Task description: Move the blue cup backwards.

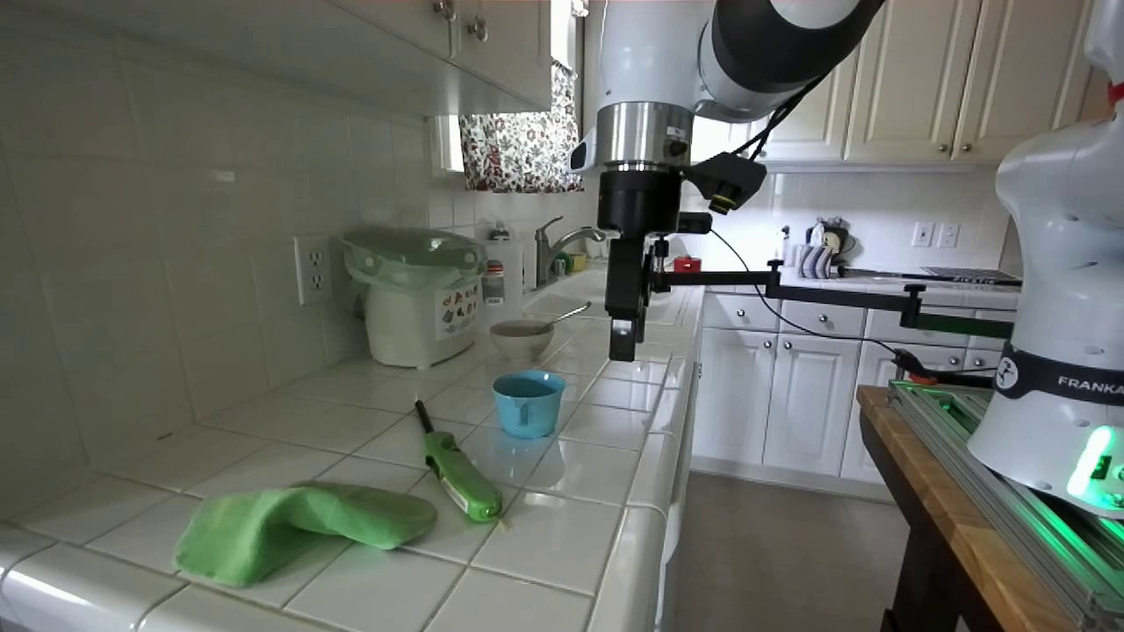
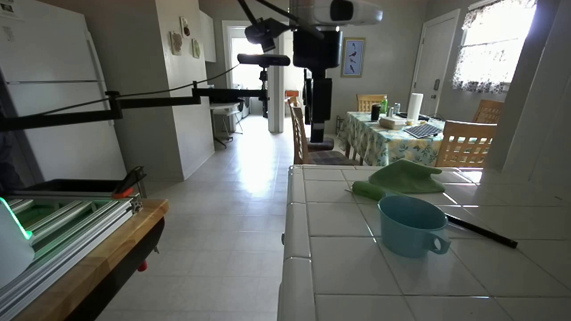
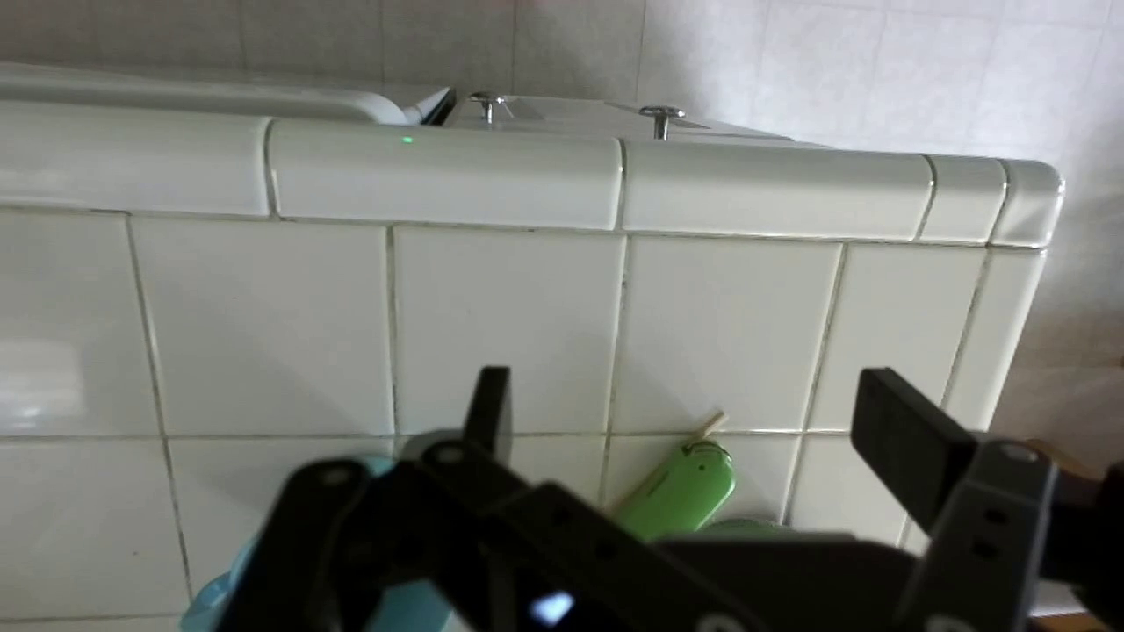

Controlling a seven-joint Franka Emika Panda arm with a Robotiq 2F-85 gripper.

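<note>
one blue cup [image 1: 529,408] stands upright on the white tiled counter [image 1: 571,535], between a bowl [image 1: 518,342] with a metal utensil [image 1: 572,312] sticking out and a green cloth [image 1: 299,527]. a green lighter [image 1: 463,476] lies near the cup. the gripper [image 3: 685,404] hangs above the counter, pointing down, apart from the cup, its fingers [image 3: 913,448] spread wide. in the wrist view, the cup shows only in part behind the gripper's dark parts.
</note>
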